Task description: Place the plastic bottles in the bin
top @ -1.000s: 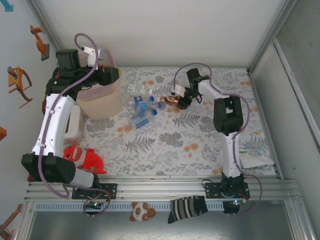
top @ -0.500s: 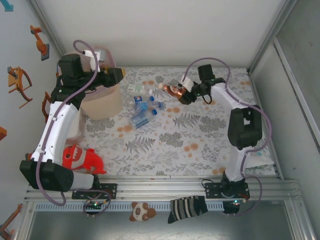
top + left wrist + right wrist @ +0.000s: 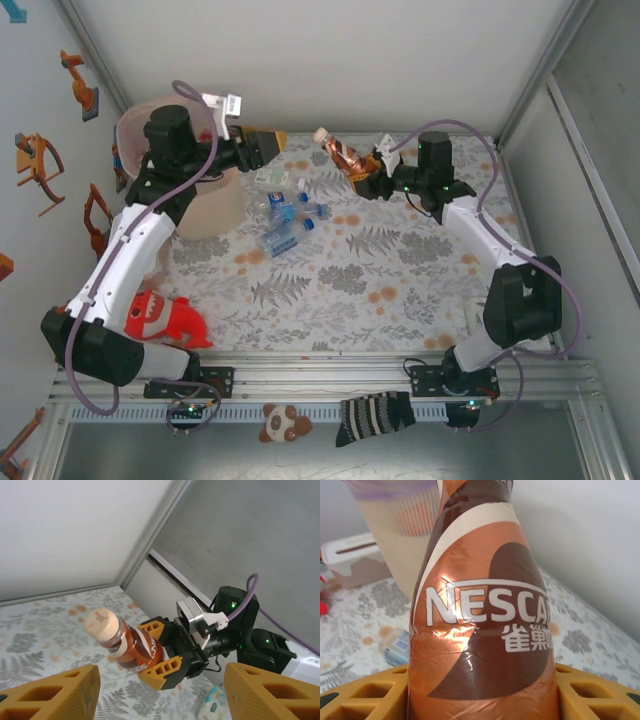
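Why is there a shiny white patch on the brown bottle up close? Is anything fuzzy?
Right wrist view: light glares off the brown bottle because its label is glossy, and the bin behind it looks a bit soft. Left wrist view: the same bottle looks sharp, with only a faint shine.

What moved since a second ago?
The right arm lifted the brown bottle off the table, jaws shut on it. The left arm swung from the bin toward it, jaws open. Other bottles and red shark stayed put.
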Available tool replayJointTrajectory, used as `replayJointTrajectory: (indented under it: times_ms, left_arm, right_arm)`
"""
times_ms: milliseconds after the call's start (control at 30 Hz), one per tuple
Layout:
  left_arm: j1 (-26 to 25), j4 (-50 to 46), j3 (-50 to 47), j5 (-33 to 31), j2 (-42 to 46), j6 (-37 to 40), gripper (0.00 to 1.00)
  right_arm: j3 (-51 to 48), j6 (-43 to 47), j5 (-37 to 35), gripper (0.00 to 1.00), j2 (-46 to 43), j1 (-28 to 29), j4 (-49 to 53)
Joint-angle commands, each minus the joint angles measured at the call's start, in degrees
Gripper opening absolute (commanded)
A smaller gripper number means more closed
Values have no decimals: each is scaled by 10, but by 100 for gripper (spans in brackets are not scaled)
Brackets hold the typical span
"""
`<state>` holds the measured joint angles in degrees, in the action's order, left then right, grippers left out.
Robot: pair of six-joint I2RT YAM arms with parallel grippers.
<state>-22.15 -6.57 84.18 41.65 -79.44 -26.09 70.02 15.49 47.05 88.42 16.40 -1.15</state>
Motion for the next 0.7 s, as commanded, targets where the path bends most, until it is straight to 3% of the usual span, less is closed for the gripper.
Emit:
replayJointTrajectory:
  times_ms: [0,467,667]
  left_arm:
    - [-20,35,33,13,-22,-29,67]
    - [-61,31,74,5,-80,-75,65]
    - [-73,31,79,5,-83,-73,56]
  right_arm:
    - [-7,-32,44,47,-35,13,-53]
    - [-11,-28,83,47,-89,25,-34]
    - [-14,-27,85,47,-97,29,-28]
